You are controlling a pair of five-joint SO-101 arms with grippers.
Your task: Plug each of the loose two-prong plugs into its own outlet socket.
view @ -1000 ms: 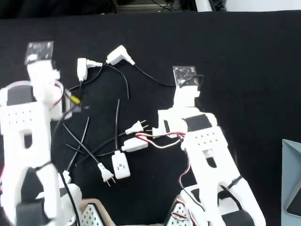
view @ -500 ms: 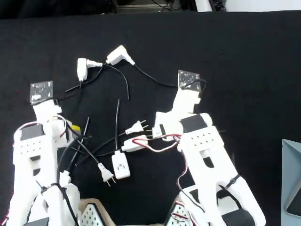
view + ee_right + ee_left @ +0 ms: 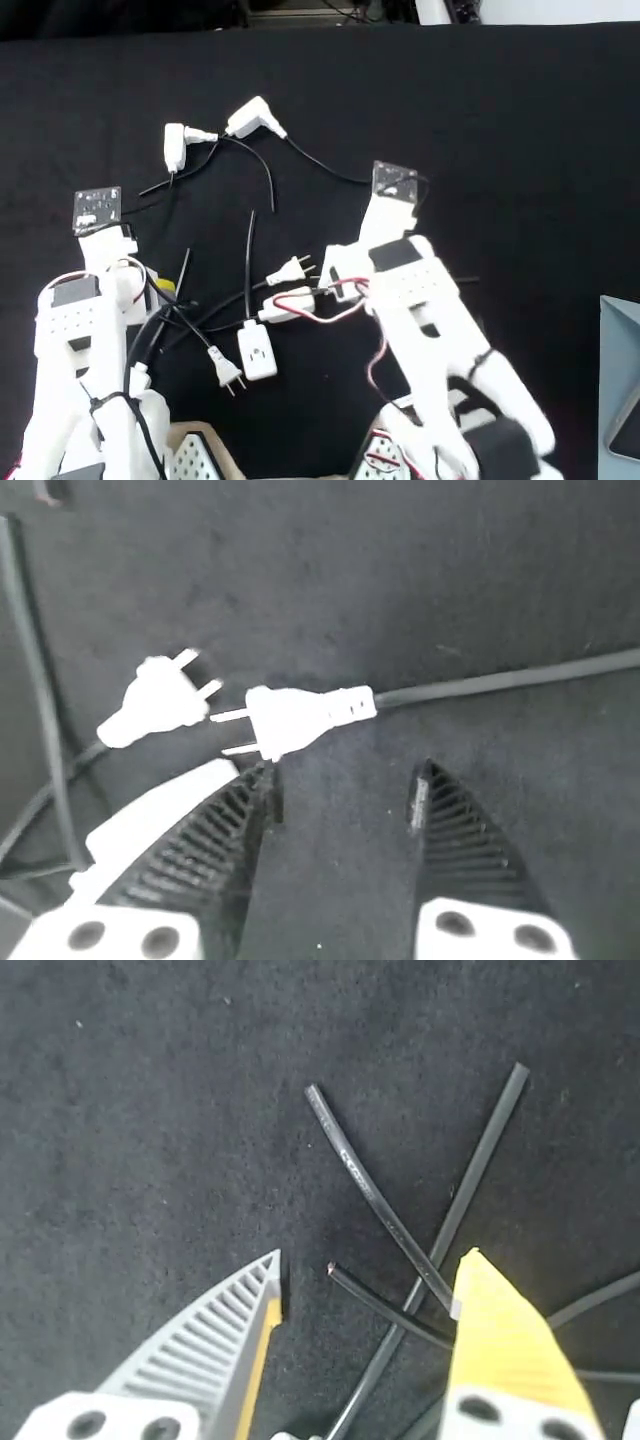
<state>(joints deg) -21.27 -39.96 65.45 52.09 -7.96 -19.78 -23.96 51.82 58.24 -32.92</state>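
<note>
Plugs still lie loose on the black counter (image 3: 520, 140): one two-prong plug (image 3: 293, 268) sits just ahead of my right pincer (image 3: 345, 780), and a second plug (image 3: 228, 372) rests close to a white socket (image 3: 257, 352). Over the last second my left arm has drawn back from the far side, so my left pincer (image 3: 370, 1265) now hangs spread and empty over bare cable ends (image 3: 345, 1155). My right arm has leaned slightly toward the near plug with its jaws wide and empty, so I judge the first grasp is lined up but nothing is picked yet.
</note>
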